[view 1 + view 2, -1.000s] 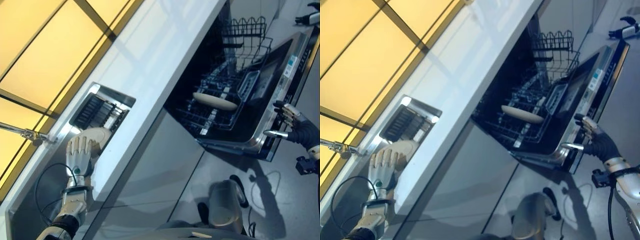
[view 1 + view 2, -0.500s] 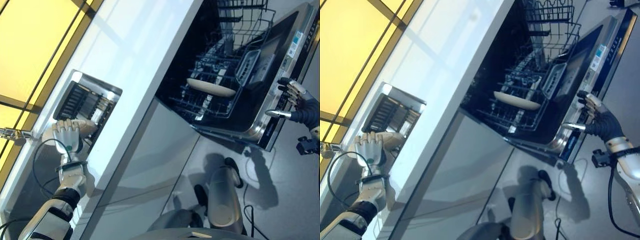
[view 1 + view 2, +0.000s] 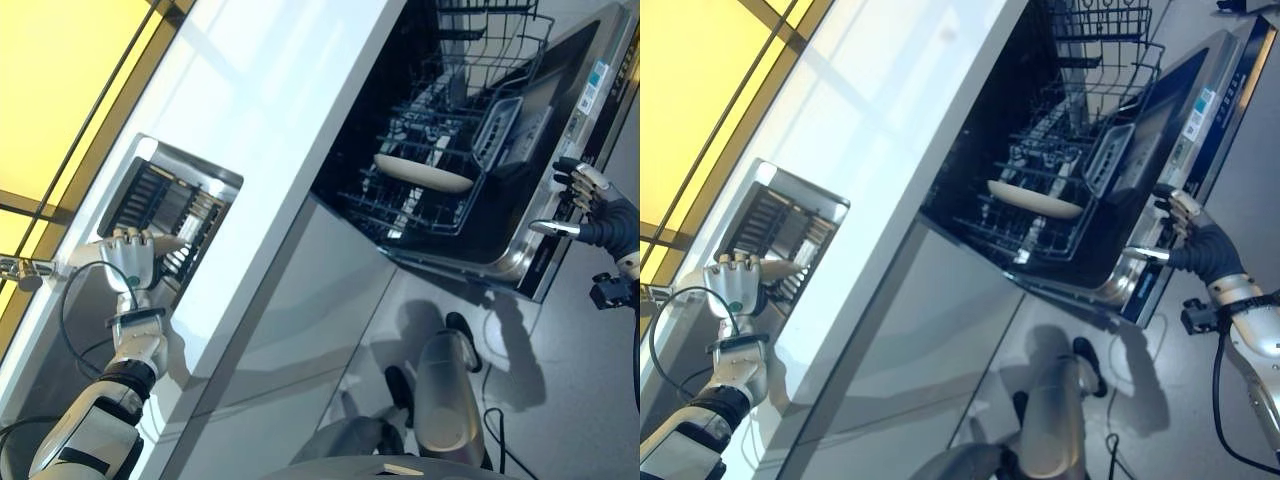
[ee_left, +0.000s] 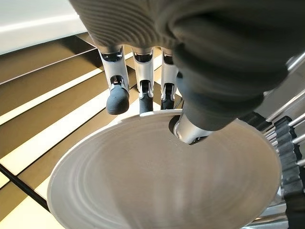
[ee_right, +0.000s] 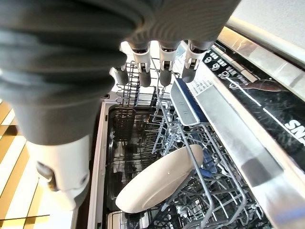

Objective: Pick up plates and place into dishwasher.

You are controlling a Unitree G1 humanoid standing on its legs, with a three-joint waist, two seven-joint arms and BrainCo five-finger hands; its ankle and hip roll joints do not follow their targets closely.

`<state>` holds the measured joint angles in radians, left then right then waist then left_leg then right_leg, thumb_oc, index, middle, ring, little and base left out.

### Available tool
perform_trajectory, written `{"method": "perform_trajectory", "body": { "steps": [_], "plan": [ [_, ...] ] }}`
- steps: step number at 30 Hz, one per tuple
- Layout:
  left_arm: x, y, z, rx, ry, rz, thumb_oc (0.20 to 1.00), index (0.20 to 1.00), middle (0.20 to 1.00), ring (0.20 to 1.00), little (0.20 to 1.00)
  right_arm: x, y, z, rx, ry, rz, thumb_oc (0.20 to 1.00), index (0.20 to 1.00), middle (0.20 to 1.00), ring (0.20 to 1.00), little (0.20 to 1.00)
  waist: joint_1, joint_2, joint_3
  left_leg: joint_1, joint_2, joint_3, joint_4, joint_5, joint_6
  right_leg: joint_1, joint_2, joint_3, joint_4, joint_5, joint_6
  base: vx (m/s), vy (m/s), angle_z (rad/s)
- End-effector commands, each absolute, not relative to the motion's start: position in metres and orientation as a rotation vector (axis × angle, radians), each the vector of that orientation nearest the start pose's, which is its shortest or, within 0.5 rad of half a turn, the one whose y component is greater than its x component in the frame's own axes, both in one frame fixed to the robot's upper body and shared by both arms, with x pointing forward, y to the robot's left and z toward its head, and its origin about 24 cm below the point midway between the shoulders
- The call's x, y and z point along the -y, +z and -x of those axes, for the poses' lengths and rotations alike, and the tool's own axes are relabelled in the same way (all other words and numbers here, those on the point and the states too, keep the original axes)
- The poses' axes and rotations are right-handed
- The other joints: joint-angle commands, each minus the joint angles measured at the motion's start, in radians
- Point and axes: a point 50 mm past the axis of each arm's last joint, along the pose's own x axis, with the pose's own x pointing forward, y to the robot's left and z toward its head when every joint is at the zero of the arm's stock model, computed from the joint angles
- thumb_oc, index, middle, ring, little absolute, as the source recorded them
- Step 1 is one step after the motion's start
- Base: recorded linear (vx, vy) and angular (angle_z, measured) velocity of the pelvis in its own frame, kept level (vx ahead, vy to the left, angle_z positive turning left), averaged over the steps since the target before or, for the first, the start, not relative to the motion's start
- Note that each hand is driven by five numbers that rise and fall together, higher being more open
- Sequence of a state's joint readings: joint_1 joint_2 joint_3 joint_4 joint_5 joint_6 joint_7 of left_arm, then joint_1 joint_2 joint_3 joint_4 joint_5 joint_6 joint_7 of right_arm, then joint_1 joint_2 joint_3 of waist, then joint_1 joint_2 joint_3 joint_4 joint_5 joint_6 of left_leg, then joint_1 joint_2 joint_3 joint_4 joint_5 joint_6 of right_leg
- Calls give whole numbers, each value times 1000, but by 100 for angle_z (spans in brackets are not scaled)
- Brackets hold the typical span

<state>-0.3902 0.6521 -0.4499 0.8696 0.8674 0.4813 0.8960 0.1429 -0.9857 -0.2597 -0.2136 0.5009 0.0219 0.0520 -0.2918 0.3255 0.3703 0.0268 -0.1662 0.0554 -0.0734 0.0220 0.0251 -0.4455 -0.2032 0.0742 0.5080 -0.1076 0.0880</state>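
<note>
A pale plate [image 4: 167, 176] stands at the dish rack [image 3: 170, 200] set in the white counter. My left hand [image 3: 128, 260] is shut on it, with the thumb [image 4: 193, 121] on its face and the fingers [image 4: 117, 98] behind its rim. Another pale plate [image 3: 423, 174] lies tilted in the lower rack [image 5: 209, 191] of the open dishwasher. My right hand [image 3: 600, 212] hovers open and holds nothing, just off the outer edge of the lowered dishwasher door [image 3: 545, 200].
The white counter [image 3: 290, 110] runs between the dish rack and the dishwasher. The lower wire rack [image 3: 490, 25] is pulled out. A grey cutlery basket [image 3: 497, 140] sits beside the racked plate.
My left hand lay flat on the plate a second ago; its fingers are now curled over the rim and the plate is tipped up. The camera shifted. The right hand barely moved.
</note>
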Motion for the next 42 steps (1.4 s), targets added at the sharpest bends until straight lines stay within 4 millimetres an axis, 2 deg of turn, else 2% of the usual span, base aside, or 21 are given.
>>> {"method": "perform_trajectory", "body": {
  "steps": [1,10,24,28,35,42],
  "plan": [
    [-321,24,-271,-140,647,-1913,200,200,200,200,200,296,194,-225,276,43,518,1000,1000,1000,1000,1000,-20,-46,-21,-9,-14,-35,8,39,-34,42,59,-3,-352,276,25,32,7,2],
    [-333,20,-254,-153,811,-1638,200,200,200,200,200,298,179,-217,245,32,512,1000,1000,1000,1000,1000,-4,-46,-73,45,-15,-40,6,23,-26,131,44,-34,-374,261,28,34,-6,6],
    [-361,32,-230,-130,1023,-1410,200,200,200,200,200,293,155,-204,231,8,446,1000,1000,1000,1000,1000,50,-62,-187,118,-5,-61,3,-9,-13,327,23,-111,-441,204,36,-3,-49,15],
    [-367,35,-221,-126,1057,-1402,200,200,200,200,200,291,148,-199,224,-6,411,1000,1000,1000,1000,1000,68,-82,-221,120,3,-67,7,-15,-11,363,20,-133,-455,187,33,-21,-94,15],
    [-378,40,-202,-103,1119,-1342,200,200,200,200,200,288,138,-187,238,-72,341,1000,1000,1000,1000,1000,113,-137,-291,116,24,-88,8,-21,-7,420,28,-170,-477,157,20,-24,-124,9],
    [-378,51,-195,20,1145,-1137,200,200,200,200,200,287,137,-184,280,-114,294,1000,1000,1000,1000,1000,158,-184,-358,109,39,-111,15,-27,-9,478,56,-180,-521,141,3,-18,-99,8]
  ]
}}
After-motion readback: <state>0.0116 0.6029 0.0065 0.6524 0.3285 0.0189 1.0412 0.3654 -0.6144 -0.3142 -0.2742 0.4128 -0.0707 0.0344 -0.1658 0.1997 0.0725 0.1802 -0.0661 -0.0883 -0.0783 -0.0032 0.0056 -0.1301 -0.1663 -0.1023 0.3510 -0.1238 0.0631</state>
